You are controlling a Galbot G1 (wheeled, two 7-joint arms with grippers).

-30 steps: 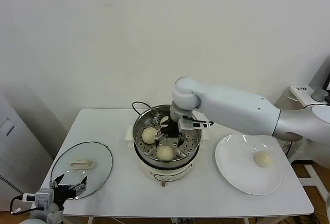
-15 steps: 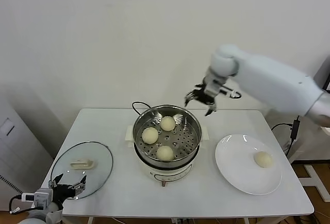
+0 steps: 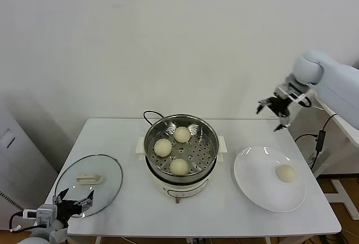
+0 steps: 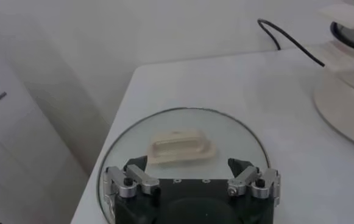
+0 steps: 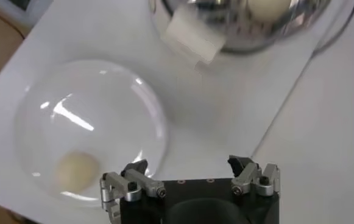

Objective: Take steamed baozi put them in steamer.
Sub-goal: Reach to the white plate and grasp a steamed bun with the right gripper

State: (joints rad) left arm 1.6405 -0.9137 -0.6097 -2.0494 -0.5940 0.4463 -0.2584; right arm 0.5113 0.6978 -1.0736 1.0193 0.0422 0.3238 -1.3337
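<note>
Head view shows the white desk (image 3: 129,199), then the round shiny steel steamer (image 3: 181,143) holding three cream-white steamed baozi (image 3: 179,166); a fourth lies on the flat white plate (image 3: 258,182). The right gripper (image 3: 276,111) hangs high above the plate, jaws apart and empty. The head view and the left wrist view both show the left gripper (image 4: 192,173) clearly, jaws apart over the glass lid (image 4: 183,131).

Centre frame, the steamer (image 3: 181,143) is shiny perforated steel on a glossy, seemingly plastic base. The baozi (image 3: 162,147) look smooth and matt; plate (image 3: 252,179) glossy; table (image 3: 129,199) matt white.
</note>
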